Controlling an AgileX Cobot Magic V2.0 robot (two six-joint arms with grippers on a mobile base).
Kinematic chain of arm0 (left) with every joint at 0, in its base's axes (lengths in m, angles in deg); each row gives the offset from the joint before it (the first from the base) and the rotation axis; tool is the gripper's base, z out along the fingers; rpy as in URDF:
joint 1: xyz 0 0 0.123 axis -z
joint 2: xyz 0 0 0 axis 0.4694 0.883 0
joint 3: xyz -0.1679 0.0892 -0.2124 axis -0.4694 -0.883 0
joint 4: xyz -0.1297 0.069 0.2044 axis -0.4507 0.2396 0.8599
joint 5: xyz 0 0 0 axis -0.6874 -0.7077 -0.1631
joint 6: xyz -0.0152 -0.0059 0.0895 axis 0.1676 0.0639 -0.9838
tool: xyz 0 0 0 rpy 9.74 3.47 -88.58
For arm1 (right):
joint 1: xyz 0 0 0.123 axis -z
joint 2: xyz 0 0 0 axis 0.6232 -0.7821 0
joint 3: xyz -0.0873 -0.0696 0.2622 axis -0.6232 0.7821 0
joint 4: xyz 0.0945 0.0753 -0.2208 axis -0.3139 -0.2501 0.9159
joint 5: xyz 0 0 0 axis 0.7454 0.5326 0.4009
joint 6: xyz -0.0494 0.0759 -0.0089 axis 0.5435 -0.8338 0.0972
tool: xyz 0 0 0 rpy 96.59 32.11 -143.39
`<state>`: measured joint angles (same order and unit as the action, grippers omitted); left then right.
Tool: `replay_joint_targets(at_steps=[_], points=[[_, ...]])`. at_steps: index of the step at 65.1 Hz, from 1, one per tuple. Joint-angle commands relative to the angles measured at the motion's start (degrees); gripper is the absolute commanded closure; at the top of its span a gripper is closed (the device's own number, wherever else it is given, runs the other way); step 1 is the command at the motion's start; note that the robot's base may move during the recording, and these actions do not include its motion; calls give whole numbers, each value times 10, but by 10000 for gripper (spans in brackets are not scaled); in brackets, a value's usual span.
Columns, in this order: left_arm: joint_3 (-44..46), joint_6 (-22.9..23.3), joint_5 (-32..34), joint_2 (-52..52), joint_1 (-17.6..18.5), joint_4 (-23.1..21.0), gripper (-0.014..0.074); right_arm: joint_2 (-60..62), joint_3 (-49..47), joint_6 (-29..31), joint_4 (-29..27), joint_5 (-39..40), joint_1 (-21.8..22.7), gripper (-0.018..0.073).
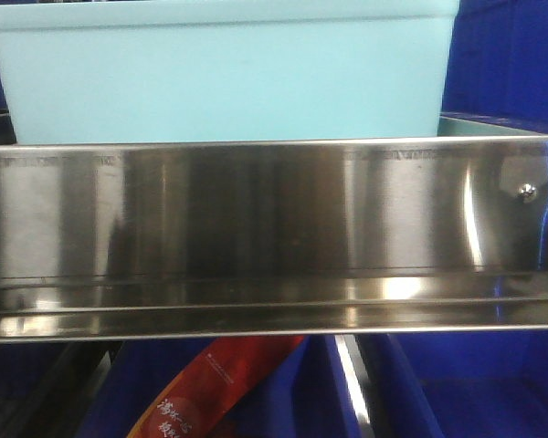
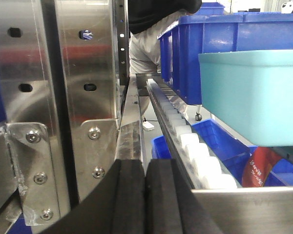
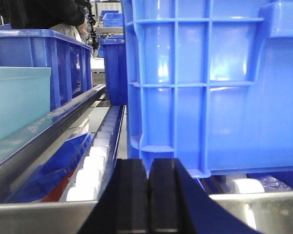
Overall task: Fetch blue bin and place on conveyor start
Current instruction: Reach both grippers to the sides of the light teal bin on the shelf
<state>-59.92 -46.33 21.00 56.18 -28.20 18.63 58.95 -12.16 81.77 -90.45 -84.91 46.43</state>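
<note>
Just behind the steel rail (image 1: 274,228) stands the blue bin (image 1: 228,78).

the tub (image 1: 224,78) sits behind and above the steel rail (image 1: 274,228); a packet (image 1: 215,392) lies below the rail. ahead of my left pincer (image 2: 145,200), a roller track (image 2: 195,156) runs between a steel upright (image 2: 83,73), left, and the tub, right.

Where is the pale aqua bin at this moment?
Front view: the aqua bin sits top centre, just behind the steel rail. Left wrist view: at right, in front of the dark blue bins.
</note>
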Motion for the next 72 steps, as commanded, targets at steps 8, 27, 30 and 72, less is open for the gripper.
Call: replay_joint_targets(at_steps=[8,27,30,72], points=[[2,0,12,-2,2,3,707,2,0,3,-2,13,0,722],[2,0,30,-2,2,3,707,2,0,3,-2,13,0,722],[2,0,37,-2,2,3,707,2,0,3,-2,13,0,722],[89,0,28,-2,2,-3,707,2,-114,3,-27,-29,0,722]])
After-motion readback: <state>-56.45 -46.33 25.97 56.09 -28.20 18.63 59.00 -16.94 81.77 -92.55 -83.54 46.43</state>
